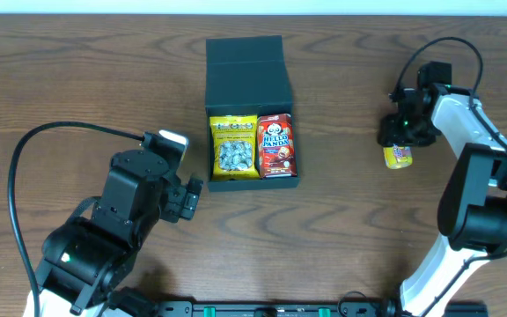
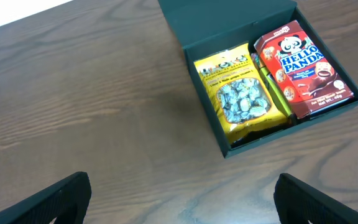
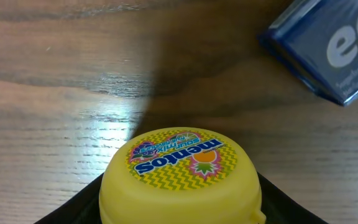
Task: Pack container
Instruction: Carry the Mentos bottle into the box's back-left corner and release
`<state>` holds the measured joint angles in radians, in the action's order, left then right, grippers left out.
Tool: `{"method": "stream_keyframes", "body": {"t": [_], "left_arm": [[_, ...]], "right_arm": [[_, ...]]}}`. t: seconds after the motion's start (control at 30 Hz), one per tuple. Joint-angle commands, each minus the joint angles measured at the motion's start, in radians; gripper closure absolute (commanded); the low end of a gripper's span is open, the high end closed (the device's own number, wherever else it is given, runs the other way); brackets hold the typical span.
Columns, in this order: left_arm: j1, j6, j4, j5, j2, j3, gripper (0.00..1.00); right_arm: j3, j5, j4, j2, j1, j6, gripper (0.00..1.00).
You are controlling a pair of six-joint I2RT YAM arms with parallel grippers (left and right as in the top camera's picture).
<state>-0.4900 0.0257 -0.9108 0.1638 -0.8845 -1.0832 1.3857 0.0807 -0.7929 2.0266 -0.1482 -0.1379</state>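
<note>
You are at the pick-up step for 1 more item. The right gripper (image 3: 179,206) sits low over the yellow Mentos tub (image 3: 182,174), at the right of the table (image 1: 77,70) and well apart from the container (image 1: 245,62). Its fingers (image 3: 73,208) flank the tub on both sides and look close against it, but you cannot tell whether they have a real pinch on it. A blue pack (image 3: 328,50) lies just beyond the tub.

The container stands at the middle, toward the far side, with its lid laid open away from you. Inside are 3 items side by side: a yellow candy bag (image 1: 233,147) on the left, a thin green pack in the middle and a Hello Panda box (image 1: 276,145) on the right. They fill most of the floor.

The left gripper (image 2: 182,200) hangs at the near left, wide open and empty.

Next, I judge you need a sure hold on the tub, a straight lift, then a carry left to the container. Free space there looks tight, so pick the drop spot with care.
</note>
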Motion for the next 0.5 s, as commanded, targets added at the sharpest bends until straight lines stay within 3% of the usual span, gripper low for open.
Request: {"method": "stream_keyframes", "body": {"t": [0.0,0.47], "left_arm": [[0.000,-0.007,-0.002,0.000,0.002,-0.007,0.05],[0.000,-0.007,-0.002,0.000,0.002,-0.007,0.05]], "right_arm": [[0.062,0.057,-0.017,0.008,0.039,0.074,0.99],[0.485,0.124,-0.068,0.004,0.377,0.001,0.98]]}}
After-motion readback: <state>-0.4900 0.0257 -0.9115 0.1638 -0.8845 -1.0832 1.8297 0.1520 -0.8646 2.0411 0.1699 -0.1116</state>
